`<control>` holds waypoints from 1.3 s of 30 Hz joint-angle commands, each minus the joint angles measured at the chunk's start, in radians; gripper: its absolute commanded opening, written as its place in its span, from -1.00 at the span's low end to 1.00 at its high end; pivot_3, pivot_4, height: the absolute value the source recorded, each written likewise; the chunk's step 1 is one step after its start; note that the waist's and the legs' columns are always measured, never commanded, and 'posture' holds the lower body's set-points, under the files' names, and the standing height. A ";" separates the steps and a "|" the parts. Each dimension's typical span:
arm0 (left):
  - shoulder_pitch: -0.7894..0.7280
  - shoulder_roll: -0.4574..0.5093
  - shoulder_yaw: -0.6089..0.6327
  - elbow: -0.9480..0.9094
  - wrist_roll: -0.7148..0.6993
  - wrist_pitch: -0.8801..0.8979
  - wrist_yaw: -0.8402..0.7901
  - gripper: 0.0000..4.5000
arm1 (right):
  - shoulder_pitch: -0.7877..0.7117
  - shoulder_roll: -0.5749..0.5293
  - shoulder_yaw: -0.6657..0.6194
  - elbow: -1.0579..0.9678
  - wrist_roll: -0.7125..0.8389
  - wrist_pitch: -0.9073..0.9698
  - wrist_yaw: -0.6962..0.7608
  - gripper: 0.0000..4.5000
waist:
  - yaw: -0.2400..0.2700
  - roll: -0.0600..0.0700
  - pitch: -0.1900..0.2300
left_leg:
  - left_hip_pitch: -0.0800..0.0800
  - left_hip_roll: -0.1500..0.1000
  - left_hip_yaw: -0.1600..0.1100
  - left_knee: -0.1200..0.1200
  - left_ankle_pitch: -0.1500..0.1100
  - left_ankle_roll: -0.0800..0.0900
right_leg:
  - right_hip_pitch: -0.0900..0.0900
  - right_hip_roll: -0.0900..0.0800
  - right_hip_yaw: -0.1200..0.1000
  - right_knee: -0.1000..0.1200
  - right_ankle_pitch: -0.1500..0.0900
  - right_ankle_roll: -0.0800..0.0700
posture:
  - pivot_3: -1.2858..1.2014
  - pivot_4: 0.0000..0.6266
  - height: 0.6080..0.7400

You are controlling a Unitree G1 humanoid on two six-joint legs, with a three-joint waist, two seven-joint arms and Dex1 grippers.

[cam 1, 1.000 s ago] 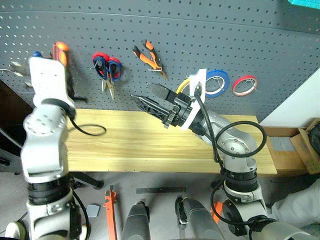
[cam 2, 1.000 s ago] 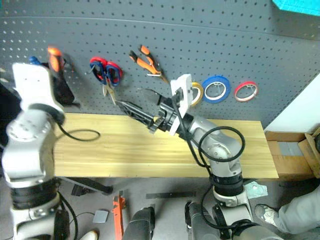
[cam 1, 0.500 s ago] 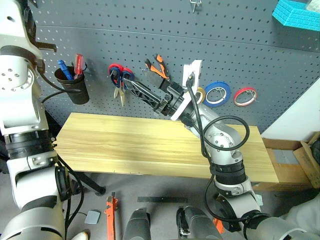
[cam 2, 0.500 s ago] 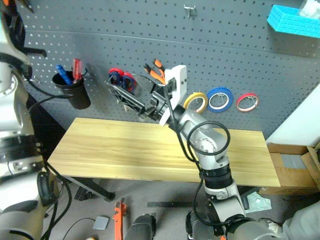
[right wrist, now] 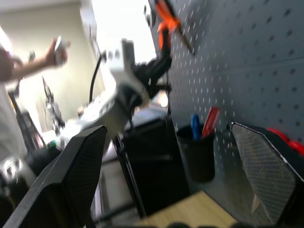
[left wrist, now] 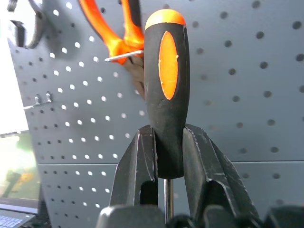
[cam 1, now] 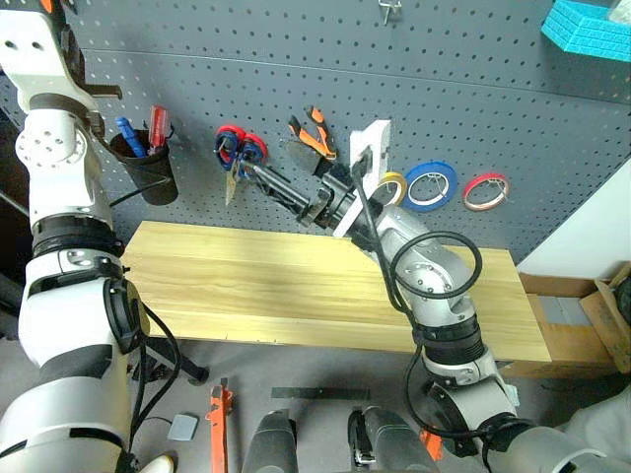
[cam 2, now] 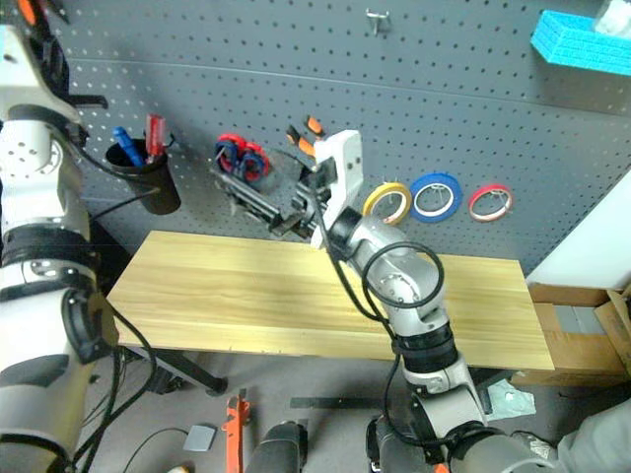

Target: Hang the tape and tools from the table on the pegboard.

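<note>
The left gripper [left wrist: 164, 147] is closed tight on the screwdriver [left wrist: 165, 85], the one with the orange and black handle. The handle stands up between the two black fingers, and a thin metal shaft shows below it. The gripper holds it up high, close to the pegboard [cam 1: 394, 108]. Just behind the handle, something with orange handles hangs on a small metal hook. The right gripper [cam 1: 281, 189] is open wide, with nothing between its fingers. It reaches out over the table [cam 1: 296, 286] toward the board, close under the scissors. The table is light yellow wood with no tools on it. On the board hangs a black cup [cam 1: 148, 168]. Inside the cup stand a blue screwdriver [cam 1: 126, 136] and a red screwdriver [cam 1: 156, 126], handles up. Next to the cup hang the scissors [cam 1: 237, 153], red handles and dark blue handles bunched together. Beside them hang the pliers [cam 1: 311, 128] with orange and black handles. Farther along hang three rings in a row: the yellow tape [cam 2: 386, 201], then a blue tape roll [cam 1: 430, 184], then a red tape roll [cam 1: 483, 189]. High on the board sits a bright blue basket [cam 1: 587, 25]; what is in it cannot be seen. In the right wrist view, a person's hand [right wrist: 54, 50] is raised, far off in the room.
</note>
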State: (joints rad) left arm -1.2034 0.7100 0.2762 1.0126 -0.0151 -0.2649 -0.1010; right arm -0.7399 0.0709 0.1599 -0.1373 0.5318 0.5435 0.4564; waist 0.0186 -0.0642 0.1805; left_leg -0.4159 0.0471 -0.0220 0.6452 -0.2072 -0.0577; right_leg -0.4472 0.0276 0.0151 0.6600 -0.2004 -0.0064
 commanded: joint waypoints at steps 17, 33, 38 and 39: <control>-0.037 -0.044 -0.028 0.135 -0.004 -0.082 -0.019 -0.81 | 0.006 -0.055 0.000 -0.089 -0.030 0.088 -0.056 1.00 | -0.020 0.020 0.079 | -0.001 0.000 -0.001 0.000 0.001 0.001 | -0.001 0.000 0.001 0.001 -0.001 0.000 | 0.06 0.00 1.00; 0.156 0.004 0.012 -0.136 -0.055 0.014 -0.011 -0.81 | -0.013 -0.025 -0.026 -0.092 0.012 0.087 -0.049 1.00 | -0.035 0.021 0.115 | -0.004 0.000 -0.002 -0.002 0.001 0.001 | -0.005 -0.003 0.000 0.002 -0.001 0.000 | 0.08 0.06 1.00; 0.171 0.014 0.019 -0.212 -0.058 0.062 -0.003 -0.81 | -0.012 -0.020 -0.022 -0.083 0.007 0.081 -0.044 1.00 | -0.025 0.020 0.120 | -0.010 0.000 -0.002 -0.001 0.001 0.001 | -0.009 -0.003 0.000 0.002 -0.001 0.000 | 0.09 0.05 1.00; 0.176 0.015 0.021 -0.225 -0.059 0.070 -0.002 -0.81 | -0.013 -0.019 -0.022 -0.081 0.006 0.081 -0.044 1.00 | -0.023 0.020 0.121 | -0.010 0.000 -0.002 -0.001 0.001 0.001 | -0.010 -0.003 0.000 0.001 -0.001 0.000 | 0.09 0.05 1.00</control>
State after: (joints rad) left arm -1.0236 0.6951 0.2747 0.8575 -0.0668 -0.1980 -0.1165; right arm -0.7352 0.0428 0.1411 -0.1922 0.5297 0.6419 0.4081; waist -0.0046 -0.0439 0.3010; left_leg -0.4264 0.0471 -0.0242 0.6441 -0.2064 -0.0564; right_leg -0.4568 0.0243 0.0148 0.6604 -0.2012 -0.0063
